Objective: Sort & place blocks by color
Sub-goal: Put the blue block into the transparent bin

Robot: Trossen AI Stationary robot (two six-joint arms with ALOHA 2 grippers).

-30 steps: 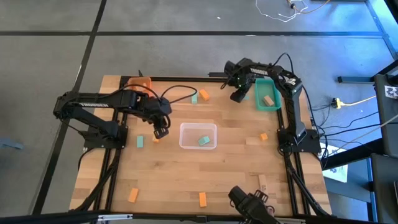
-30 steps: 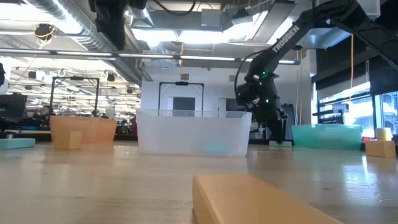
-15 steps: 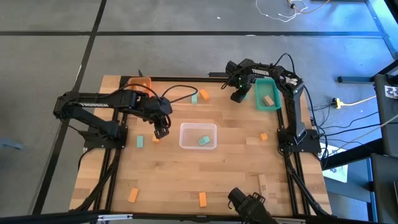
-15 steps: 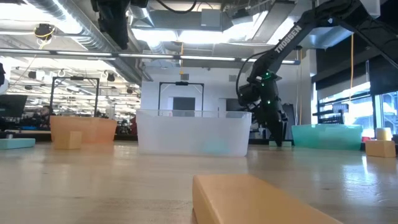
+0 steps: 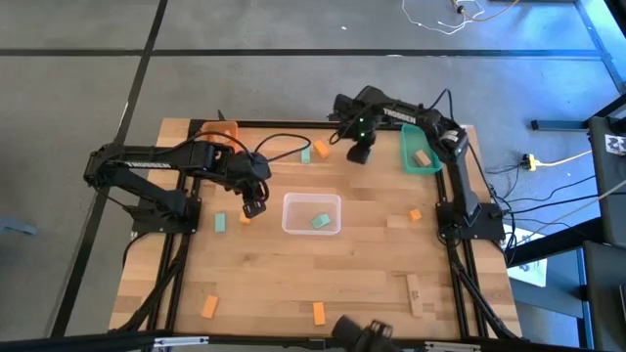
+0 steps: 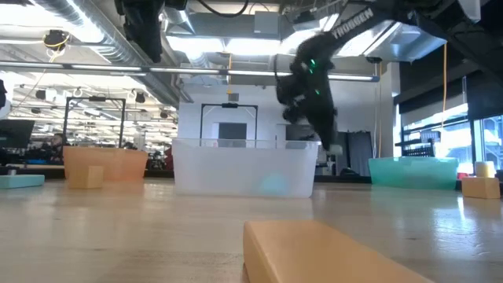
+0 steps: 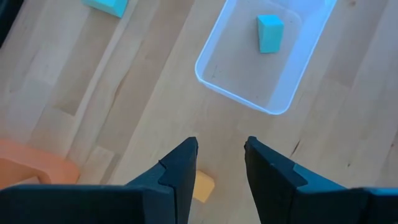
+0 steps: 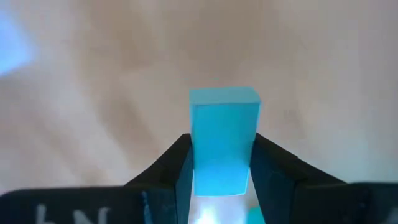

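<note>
From the overhead camera, a wooden table [image 5: 333, 264] holds a clear tray [image 5: 311, 214] at its middle with one mint block [image 5: 320, 222] inside. The left gripper [image 5: 252, 206] hangs just left of that tray, over a small orange block [image 5: 245, 218], with another mint block [image 5: 221, 223] a little further left. The right gripper [image 5: 357, 153] is near the far edge, between a loose mint block [image 5: 320, 150] and a teal tray [image 5: 421, 150] that holds a tan block [image 5: 422, 156]. An orange tray [image 5: 221, 132] sits at the far left corner. Other orange blocks lie near the front edge [image 5: 318, 313] and front left [image 5: 208, 307], and a tan block [image 5: 413, 293] lies at front right.

From table height, the clear tray [image 6: 244, 167] stands centre, the orange tray [image 6: 104, 166] to its left and the teal tray [image 6: 413, 170] to its right. The right gripper's arm is raised above the clear tray's rim; this view shows a pale mint block at its fingertips.

The left wrist camera shows the left gripper [image 7: 221, 155] with fingers parted and nothing between them, the orange block [image 7: 203, 186] lying on the table just beneath the gap. The clear tray [image 7: 249, 102] and its mint block [image 7: 270, 33] lie beyond.

The right wrist camera shows the right gripper [image 8: 222, 158] clamped on a held mint block [image 8: 224, 137], which stands upright between its fingers and sticks out past the tips.
</note>
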